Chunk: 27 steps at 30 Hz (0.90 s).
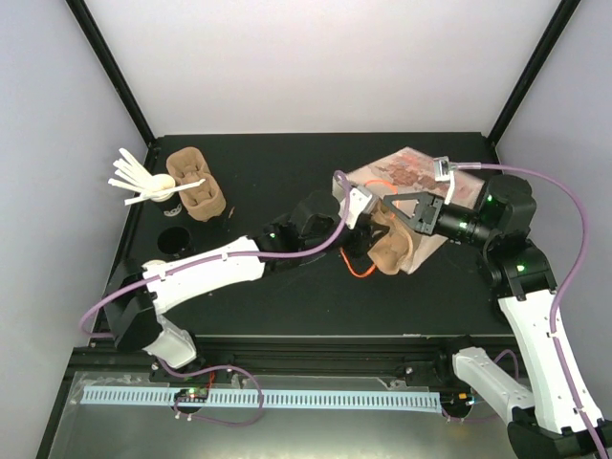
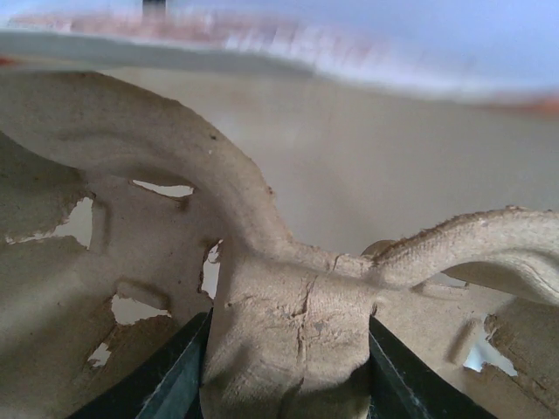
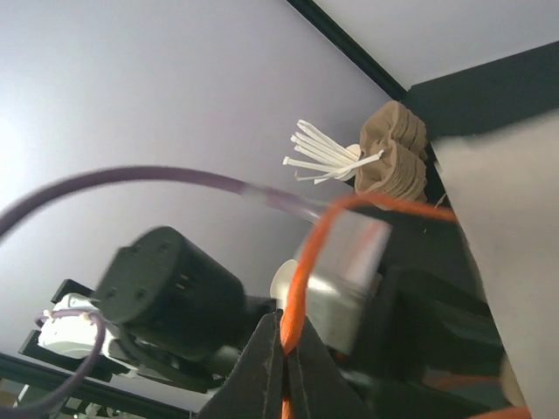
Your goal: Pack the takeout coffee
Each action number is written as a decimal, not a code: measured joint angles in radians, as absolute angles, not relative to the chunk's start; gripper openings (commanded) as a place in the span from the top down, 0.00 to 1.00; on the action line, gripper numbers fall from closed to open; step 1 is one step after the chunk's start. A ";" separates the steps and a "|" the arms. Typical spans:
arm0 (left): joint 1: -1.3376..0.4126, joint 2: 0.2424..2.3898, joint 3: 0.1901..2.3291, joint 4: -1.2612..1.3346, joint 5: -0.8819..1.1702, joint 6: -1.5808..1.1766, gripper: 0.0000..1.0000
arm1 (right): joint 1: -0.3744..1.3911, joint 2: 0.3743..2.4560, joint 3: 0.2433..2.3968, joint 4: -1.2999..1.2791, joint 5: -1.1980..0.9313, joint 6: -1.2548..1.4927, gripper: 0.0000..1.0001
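Takeout coffee (image 1: 172, 239): one round black lidded cup, seen from above at the near left of the worktop (image 1: 287, 292), just in front of the stirrer cup (image 1: 161, 196). It is dim against the black surface and its lettering cannot be made out.

Cup carrier (image 2: 157, 157): brown moulded pulp, rough and fibrous, with torn holes and a cracked central ridge. It sits at the mouth of the bag.

Left hand (image 2: 288, 375): two dark fingers (image 2: 175, 384) clamped on that ridge. The fingertips are cut off by the frame edge.

Paper bag (image 1: 406, 172): pale, with a reddish print and a tan inside, held up by its handle right of centre. Its interior is mostly hidden.

Right hand (image 3: 284, 349): pinched tight on the bag's thin orange cord handle (image 3: 301, 279).

Stirrer cup: black and lidless, holding fanned white sticks (image 1: 134, 177).

Spare carriers (image 1: 196, 186): a nested brown pulp stack beside the stirrer cup.
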State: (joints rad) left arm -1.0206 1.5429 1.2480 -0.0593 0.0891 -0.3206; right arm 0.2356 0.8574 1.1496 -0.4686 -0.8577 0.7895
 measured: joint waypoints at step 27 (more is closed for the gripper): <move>-0.984 1.547 1.200 0.083 0.138 -0.341 0.61 | 0.235 0.854 1.112 -0.242 -0.955 1.048 0.99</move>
